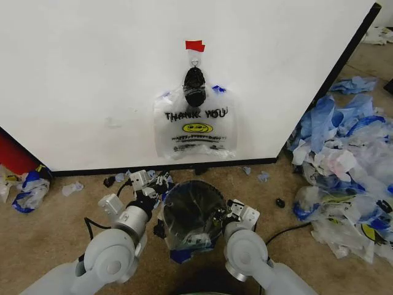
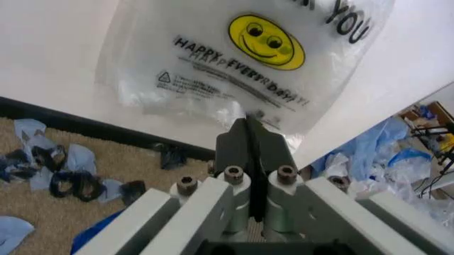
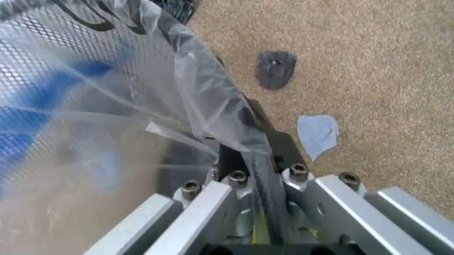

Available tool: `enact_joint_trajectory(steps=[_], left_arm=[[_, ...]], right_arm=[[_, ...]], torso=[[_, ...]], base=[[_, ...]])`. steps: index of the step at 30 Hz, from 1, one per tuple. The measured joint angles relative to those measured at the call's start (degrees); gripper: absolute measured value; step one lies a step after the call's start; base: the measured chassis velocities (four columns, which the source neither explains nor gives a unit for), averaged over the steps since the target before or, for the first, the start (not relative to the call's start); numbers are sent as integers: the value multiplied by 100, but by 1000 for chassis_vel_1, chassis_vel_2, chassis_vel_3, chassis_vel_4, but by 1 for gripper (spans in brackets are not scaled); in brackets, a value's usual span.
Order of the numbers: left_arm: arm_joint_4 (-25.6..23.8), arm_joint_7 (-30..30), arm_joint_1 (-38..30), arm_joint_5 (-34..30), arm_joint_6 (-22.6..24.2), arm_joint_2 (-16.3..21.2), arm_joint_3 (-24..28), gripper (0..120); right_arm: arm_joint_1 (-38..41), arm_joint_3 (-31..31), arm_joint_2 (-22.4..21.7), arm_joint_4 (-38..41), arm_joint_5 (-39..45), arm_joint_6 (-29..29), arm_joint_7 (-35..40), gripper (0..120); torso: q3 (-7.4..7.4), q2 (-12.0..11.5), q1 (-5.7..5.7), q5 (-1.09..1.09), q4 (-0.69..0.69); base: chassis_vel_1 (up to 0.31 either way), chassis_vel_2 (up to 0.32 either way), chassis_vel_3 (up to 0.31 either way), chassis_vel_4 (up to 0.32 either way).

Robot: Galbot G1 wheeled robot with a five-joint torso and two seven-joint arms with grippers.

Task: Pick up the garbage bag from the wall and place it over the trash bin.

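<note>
Hanging from a hook under a strip of red tape (image 1: 194, 45) on the wall (image 1: 80, 74), the garbage bag (image 1: 195, 126) has its blue handles spread apart at the two top corners, either side of a black oval object, and its clear body lying flat against the white panel, its lower edge just above the black edge strip. The trash bin (image 1: 191, 212) stands on the carpet directly below, between the two arms, and already carries a thin see-through liner (image 3: 177, 58) over its mesh. The left gripper (image 2: 247, 139) sits beside the bin on the robot's left, aimed up at the bag's lower edge with its fingers pressed together and holding nothing. The right gripper (image 3: 250, 139) is at the bin's right rim, its fingers closed at the liner's edge; whether any film is actually pinched there I cannot tell. To do the pick well, I judge the left gripper should part its fingers, rise to the blue handles rather than the slack body, and lift the loop up off the hook before drawing away, since a straight pull could tear the film. The lettering reads "THANK YOU" in black above a yellow smiley face, with "HAPPY EVERYDAY!" below it; a small triangle mark and fine print nearby are too small to read.
</note>
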Motion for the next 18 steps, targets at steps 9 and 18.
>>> enact_joint_trajectory(steps=[9,18], left_arm=[[-22,22,-25,-30,6,63,12,0],[-91,23,-74,-132,23,180,-16,0]], right_arm=[[-56,85,-119,106,11,-101,-4,20],[-128,211,-267,332,236,-161,86,55]], torso=[[4,-4,2,4,4],[4,-5,2,4,2]], base=[[0,0,0,0],[0,0,0,0]])
